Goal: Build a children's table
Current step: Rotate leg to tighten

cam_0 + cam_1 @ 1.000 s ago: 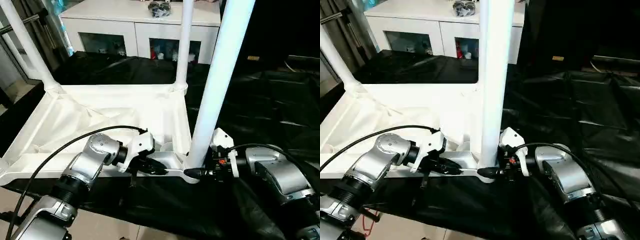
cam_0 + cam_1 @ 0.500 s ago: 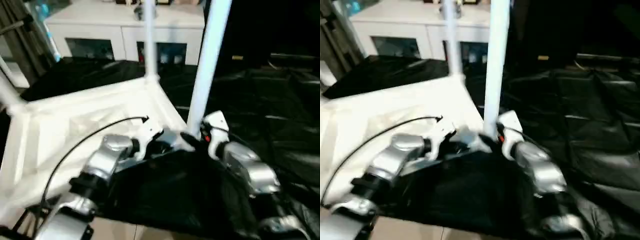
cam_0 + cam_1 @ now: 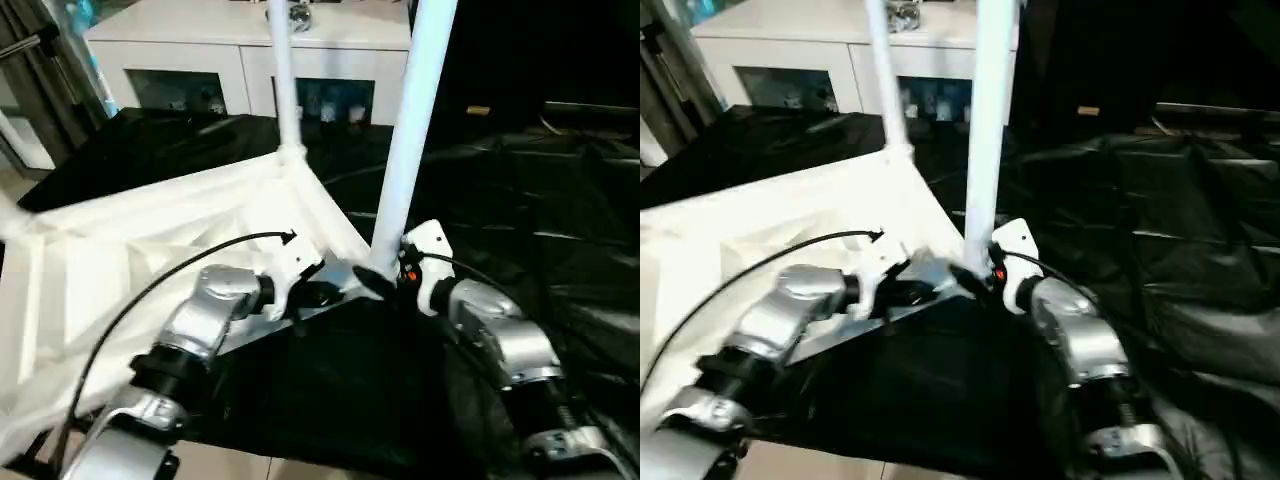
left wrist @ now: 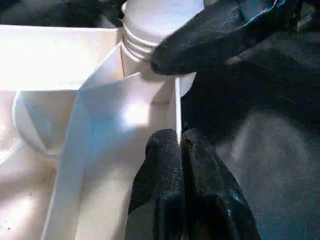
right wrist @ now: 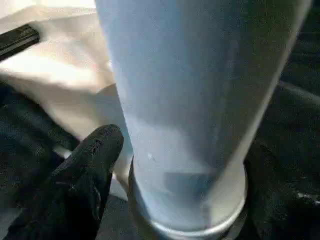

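Observation:
The children's table lies upside down: its white tabletop (image 3: 150, 250) shows the ribbed underside. A far leg (image 3: 283, 80) stands upright in the back corner. The near leg (image 3: 405, 150) rises from the corner socket nearest me, and its base looms large in the right wrist view (image 5: 200, 100). My left gripper (image 3: 322, 296) is shut on the thin rim wall (image 4: 176, 107) just beside that socket, fingertips (image 4: 167, 150) pinched together on it. My right gripper (image 3: 378, 283) is at the base of the near leg, on the side away from the left gripper.
A white cabinet with glass doors (image 3: 240, 50) stands behind the table. Crumpled black sheeting (image 3: 520, 200) covers the surface to the right and under the near corner. A black cable (image 3: 180, 270) arcs over my left forearm. Bare floor (image 3: 250, 465) shows at the front.
The whole picture has shifted, so the camera moved. The tabletop looks turned, with its near corner and both grippers farther from me. The left gripper keeps its hold on the rim.

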